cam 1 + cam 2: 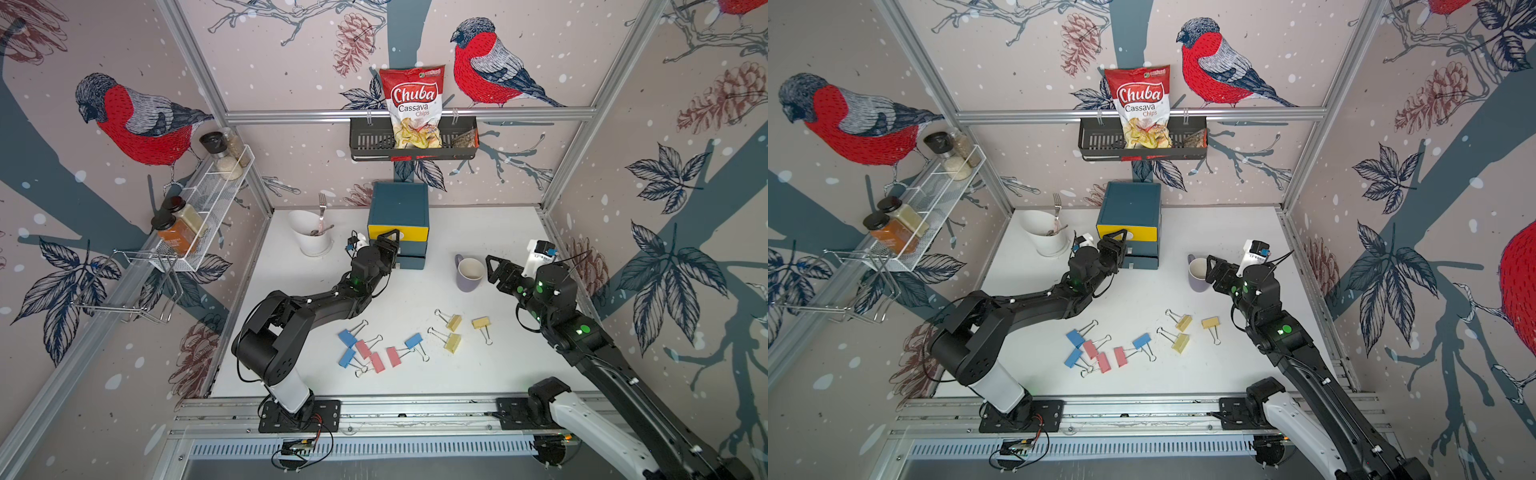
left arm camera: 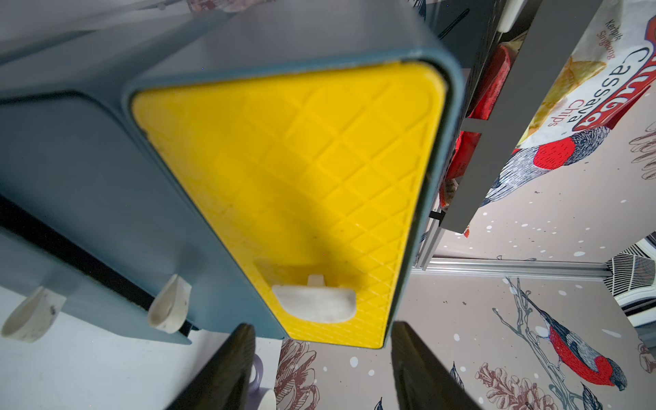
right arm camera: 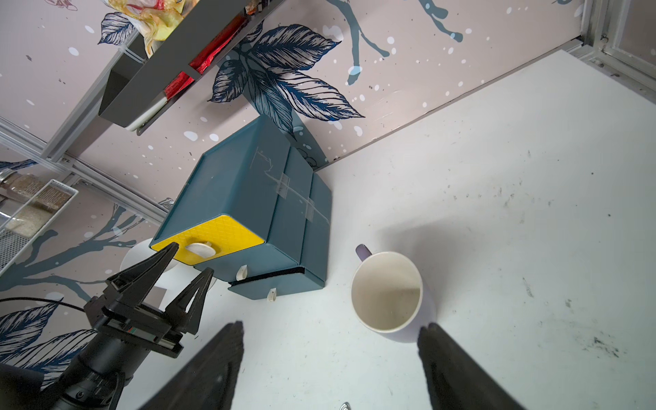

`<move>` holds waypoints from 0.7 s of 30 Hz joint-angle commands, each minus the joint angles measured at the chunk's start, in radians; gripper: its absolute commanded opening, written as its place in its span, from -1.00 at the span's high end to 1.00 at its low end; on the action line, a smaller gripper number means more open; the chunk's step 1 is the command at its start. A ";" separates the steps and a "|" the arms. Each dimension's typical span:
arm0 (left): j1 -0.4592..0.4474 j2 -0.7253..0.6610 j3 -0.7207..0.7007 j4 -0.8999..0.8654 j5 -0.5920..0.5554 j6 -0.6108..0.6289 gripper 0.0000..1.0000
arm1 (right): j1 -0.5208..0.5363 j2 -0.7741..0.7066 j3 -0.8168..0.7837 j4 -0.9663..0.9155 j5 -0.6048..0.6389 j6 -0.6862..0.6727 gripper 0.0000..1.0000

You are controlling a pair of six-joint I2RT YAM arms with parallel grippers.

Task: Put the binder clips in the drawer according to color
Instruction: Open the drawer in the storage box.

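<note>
The drawer (image 1: 398, 207) is a dark teal chest at the back of the table, with a yellow top front (image 2: 291, 184) and two teal fronts below. My left gripper (image 2: 321, 328) is open right at the yellow front, its fingers on either side of the white pull tab (image 2: 314, 307) without touching it; it also shows in the right wrist view (image 3: 191, 257). The binder clips lie loose on the near table: blue (image 1: 347, 337), pink-red (image 1: 377, 362) and pale yellow (image 1: 453, 343), three of each. My right gripper (image 1: 491, 271) hangs open and empty beside the mug.
A purple mug (image 3: 387, 291) stands right of the chest, just ahead of my right fingers. A white utensil holder (image 1: 311, 239) with a fork stands left of the chest. A spice rack (image 1: 208, 208) lines the left wall, and a black basket (image 1: 370, 141) with a chips bag hangs on the back wall.
</note>
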 commanded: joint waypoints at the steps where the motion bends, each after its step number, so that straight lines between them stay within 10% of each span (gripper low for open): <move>1: 0.007 0.017 0.009 0.054 -0.008 -0.003 -0.24 | -0.002 -0.002 0.000 0.010 -0.001 -0.018 -0.65; 21: 0.018 0.073 0.051 0.110 -0.022 0.012 -0.23 | -0.024 -0.015 -0.023 0.024 -0.024 -0.027 -0.65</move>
